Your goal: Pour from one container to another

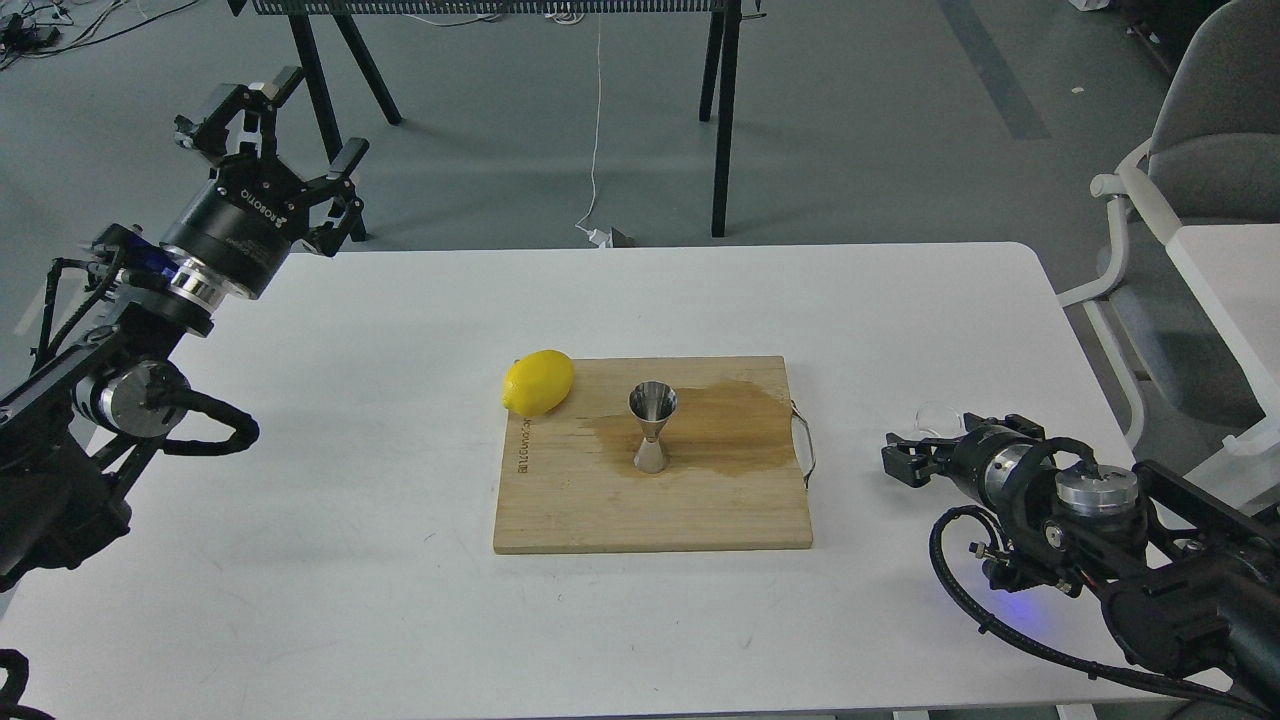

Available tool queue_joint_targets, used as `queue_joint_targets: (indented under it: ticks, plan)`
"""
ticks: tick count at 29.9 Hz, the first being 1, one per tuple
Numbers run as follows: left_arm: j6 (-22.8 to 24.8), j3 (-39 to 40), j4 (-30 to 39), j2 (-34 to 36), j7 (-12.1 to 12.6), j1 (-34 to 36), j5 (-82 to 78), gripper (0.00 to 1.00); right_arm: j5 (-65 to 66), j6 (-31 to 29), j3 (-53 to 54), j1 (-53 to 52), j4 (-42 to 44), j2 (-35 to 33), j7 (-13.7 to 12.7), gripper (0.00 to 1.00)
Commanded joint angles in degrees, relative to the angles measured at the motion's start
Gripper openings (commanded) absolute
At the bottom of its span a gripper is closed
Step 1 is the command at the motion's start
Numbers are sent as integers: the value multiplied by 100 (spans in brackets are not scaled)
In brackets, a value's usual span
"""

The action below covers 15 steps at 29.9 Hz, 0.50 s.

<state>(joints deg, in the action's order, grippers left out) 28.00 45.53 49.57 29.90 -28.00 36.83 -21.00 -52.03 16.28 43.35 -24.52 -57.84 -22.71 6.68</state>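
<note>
Glass, thin and see-through, makes the small clear cup [940, 415] at the right of the frame look light, slick and breakable, best held low around its round wall; it sits at the tips of the right gripper [905, 462], but whether those fingers are clamped on it I cannot tell. The steel jigger [652, 428] stands upright at mid-frame on the wooden cutting board [650, 510], rigid, polished, narrow-waisted and probably easy to tip, beside a dark wet stain and a waxy yellow lemon [538, 382]. Upper left, the left gripper [285, 130] hangs with fingers apart, empty, beyond the white counter [350, 560].
</note>
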Motion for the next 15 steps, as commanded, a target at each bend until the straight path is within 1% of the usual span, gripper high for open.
queue_joint_targets:
  ticks: [1,15]
  plan:
    - [0,-1,0,-2,0,0,0,80,8,6,-2,0,1,-6,0,96]
    - [0,-1,-52,-2,0,0,9,80,158,6,-10,9,1,3,-18,81]
